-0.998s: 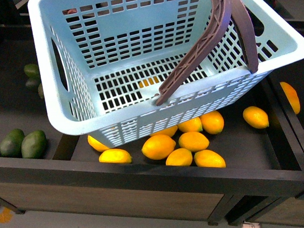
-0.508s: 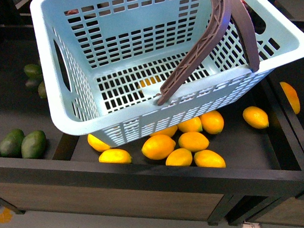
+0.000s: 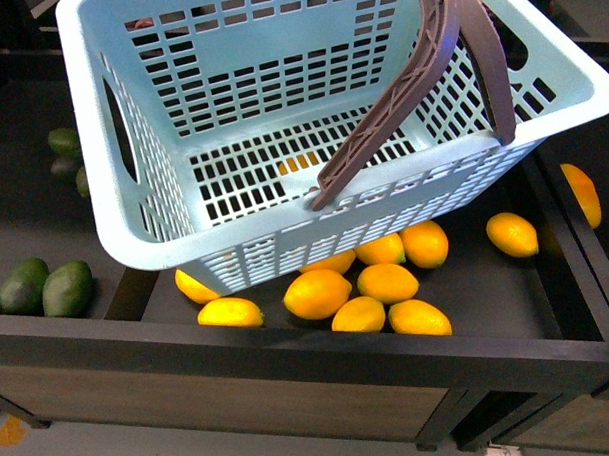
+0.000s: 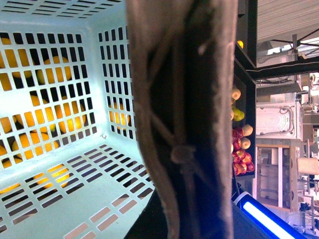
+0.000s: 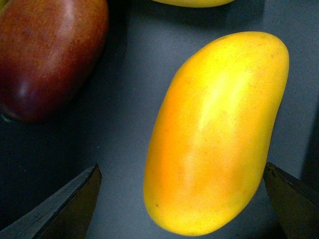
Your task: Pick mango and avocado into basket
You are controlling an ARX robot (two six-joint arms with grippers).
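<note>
The basket (image 3: 134, 219) is light turquoise plastic, rectangular, with slotted walls and floor. It hangs tilted above a dark display bin (image 3: 288, 341) of glossy, rounded yellow fruits (image 3: 318, 294). Its two brown arched handles (image 3: 400, 85) are ribbed. In the left wrist view one handle runs close across the frame, and I cannot tell how the left claw stands. A dull, dark green avocado (image 3: 67, 287) lies in the compartment to the left, with another touching it.

In the right wrist view the mango (image 5: 214, 129) is smooth, elongated and yellow with an orange blush. It lies on a matte dark grey surface near a glossy dark red fruit (image 5: 45, 55). The right claw (image 5: 182, 201) is spread wide, its dark fingertips (image 5: 75, 199) either side of the mango, the left one clear of it and the right one meeting its edge.
</note>
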